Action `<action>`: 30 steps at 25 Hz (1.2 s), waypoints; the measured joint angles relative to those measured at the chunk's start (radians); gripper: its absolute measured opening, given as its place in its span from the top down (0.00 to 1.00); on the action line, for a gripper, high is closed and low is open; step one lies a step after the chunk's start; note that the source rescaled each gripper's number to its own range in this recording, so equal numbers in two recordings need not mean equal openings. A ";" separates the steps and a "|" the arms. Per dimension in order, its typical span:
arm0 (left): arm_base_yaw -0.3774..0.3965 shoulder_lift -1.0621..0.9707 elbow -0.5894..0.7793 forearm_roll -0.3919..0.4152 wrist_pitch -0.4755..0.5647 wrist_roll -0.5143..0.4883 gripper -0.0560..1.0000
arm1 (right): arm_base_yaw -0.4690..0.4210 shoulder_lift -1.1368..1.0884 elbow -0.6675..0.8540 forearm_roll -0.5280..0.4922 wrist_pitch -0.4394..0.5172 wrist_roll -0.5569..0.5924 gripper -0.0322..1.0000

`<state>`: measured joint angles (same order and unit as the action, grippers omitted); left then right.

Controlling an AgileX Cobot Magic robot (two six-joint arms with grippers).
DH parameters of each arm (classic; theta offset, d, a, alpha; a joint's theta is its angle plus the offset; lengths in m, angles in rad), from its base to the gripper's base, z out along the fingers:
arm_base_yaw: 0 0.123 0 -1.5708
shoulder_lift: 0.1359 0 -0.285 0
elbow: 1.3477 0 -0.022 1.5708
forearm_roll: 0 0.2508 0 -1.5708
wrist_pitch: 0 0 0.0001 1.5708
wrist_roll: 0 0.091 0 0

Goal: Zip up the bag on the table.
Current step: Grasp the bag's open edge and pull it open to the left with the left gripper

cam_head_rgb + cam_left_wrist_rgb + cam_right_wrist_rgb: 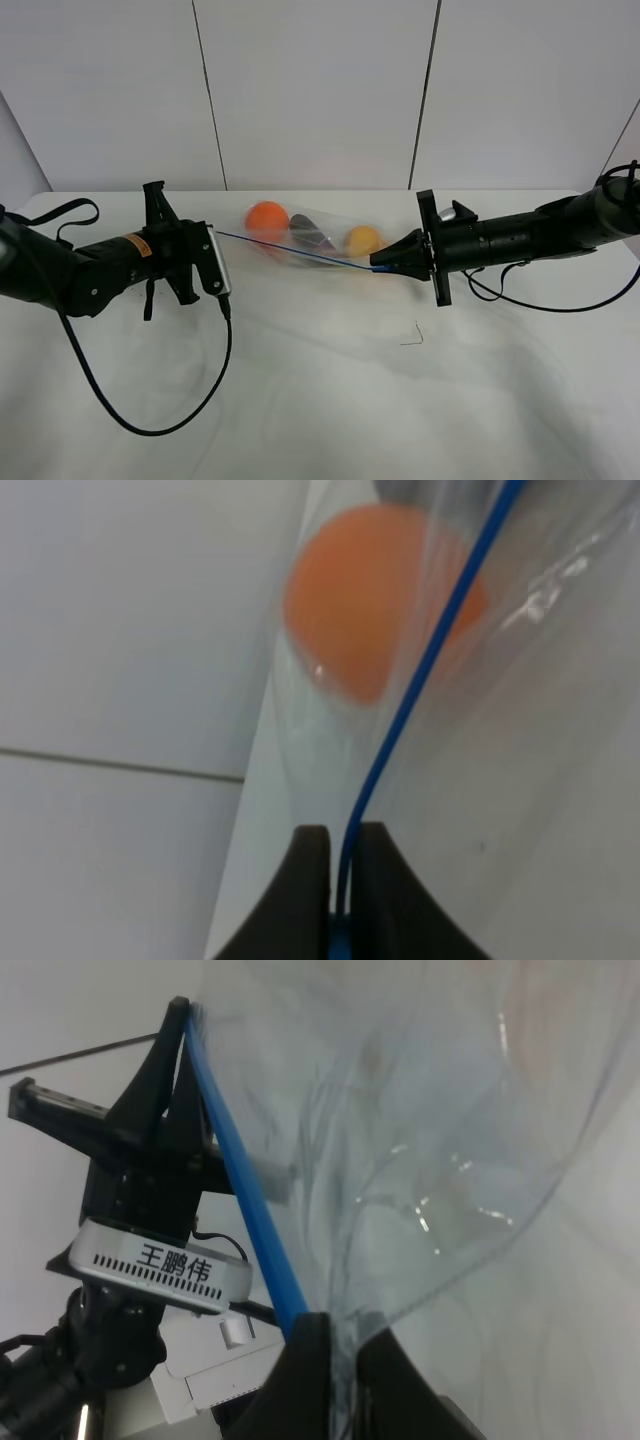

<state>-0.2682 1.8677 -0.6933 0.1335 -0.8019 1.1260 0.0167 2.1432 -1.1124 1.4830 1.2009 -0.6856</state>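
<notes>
The clear bag lies at the back middle of the white table, with an orange fruit, a dark purple piece and a yellow fruit showing through. Its thin blue zipper strip runs taut between both grippers. My left gripper is shut on the strip's left end; the left wrist view shows the gripper pinching the blue line, the orange fruit behind. My right gripper is shut on the right end, and the right wrist view shows it clamping the strip and plastic.
A small bent dark wire lies on the table in front of the right gripper. The left arm's black cable loops forward over the tabletop. Another cable hangs under the right arm. A white panelled wall stands behind.
</notes>
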 joint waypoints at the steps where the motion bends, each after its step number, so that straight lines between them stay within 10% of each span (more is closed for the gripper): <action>1: 0.008 0.000 0.000 0.001 0.000 0.000 0.95 | 0.000 0.000 0.000 0.000 0.000 0.000 0.97; 17: 0.051 0.000 0.000 0.003 0.001 0.000 0.92 | 0.000 0.000 0.000 0.002 0.000 0.000 0.97; 24: 0.070 0.000 0.000 -0.047 0.008 -0.018 0.16 | -0.001 0.000 0.000 -0.020 0.001 0.000 0.97; 30: 0.070 0.000 0.006 -0.048 0.014 -0.069 0.01 | -0.001 0.000 0.000 -0.021 0.001 0.000 0.97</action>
<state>-0.1983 1.8677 -0.6873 0.0854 -0.7879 1.0573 0.0158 2.1432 -1.1124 1.4623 1.2020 -0.6856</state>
